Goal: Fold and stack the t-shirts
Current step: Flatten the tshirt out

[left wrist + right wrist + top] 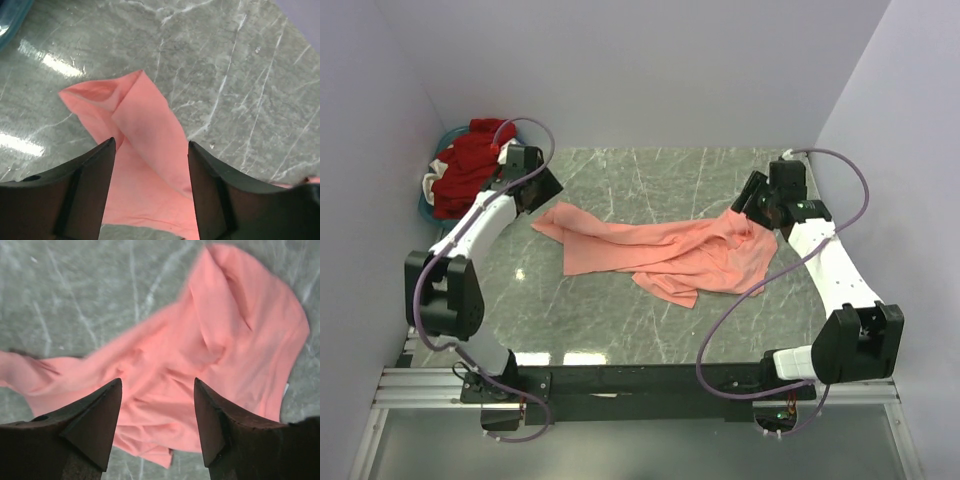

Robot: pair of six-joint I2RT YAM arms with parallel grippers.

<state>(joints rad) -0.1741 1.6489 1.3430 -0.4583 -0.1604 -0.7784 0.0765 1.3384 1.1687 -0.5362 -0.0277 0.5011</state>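
At the near edge, bolted side by side: two black-and-white arm bases, spread so as to bracket the grey-green marbled table top (620,320). Mid-table, stretched left to right in a wrinkled, unfolded strip: one salmon-pink cloth t-shirt (660,250). Over its narrow left end, the left gripper (150,142), fingers spread apart and holding nothing, the cloth lying flat on the marble beneath. Over its bunched right end, the right gripper (157,381), likewise parted and empty. Probably stationed at opposite ends to draw the shirt out flat for folding. Farthest, in the back left corner: dark red t-shirts (470,160) heaped in a round teal plastic basket (424,207), likely waiting their turn.
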